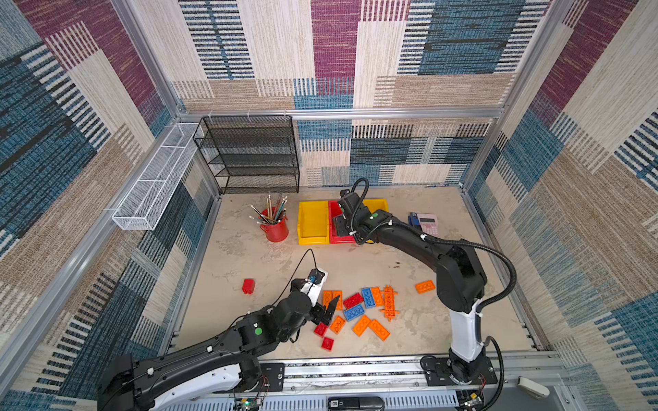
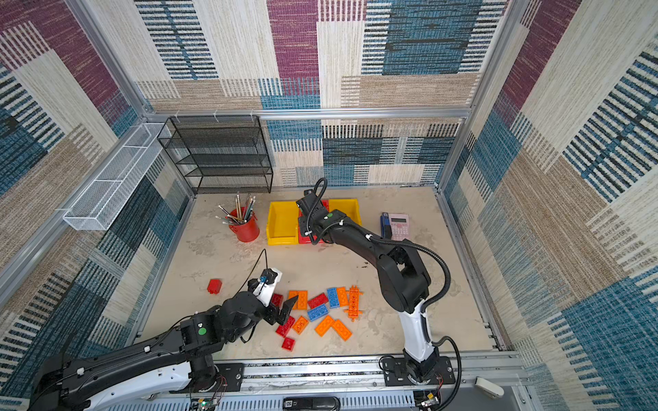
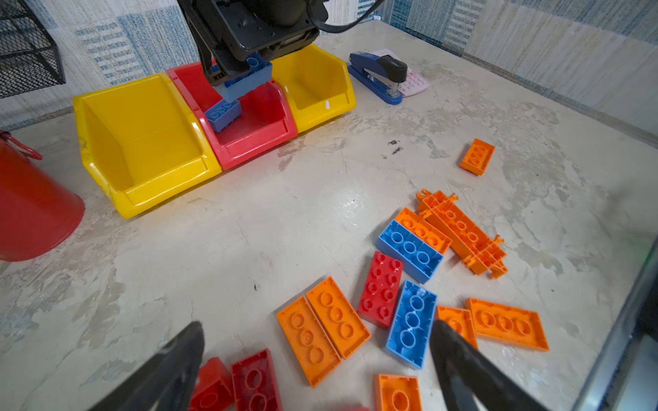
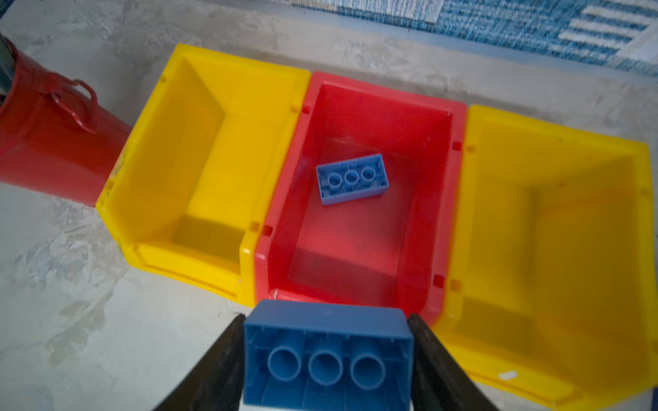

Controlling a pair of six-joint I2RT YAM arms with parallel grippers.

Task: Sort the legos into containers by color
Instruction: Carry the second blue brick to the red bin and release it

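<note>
The right gripper grasps a blue brick by its ends and holds it above the front lip of the red bin. That bin stands between two yellow bins and contains a second blue brick, lying underside up. The left gripper hangs empty with its jaws wide apart, just over the loose red, orange and blue bricks on the table.
</note>
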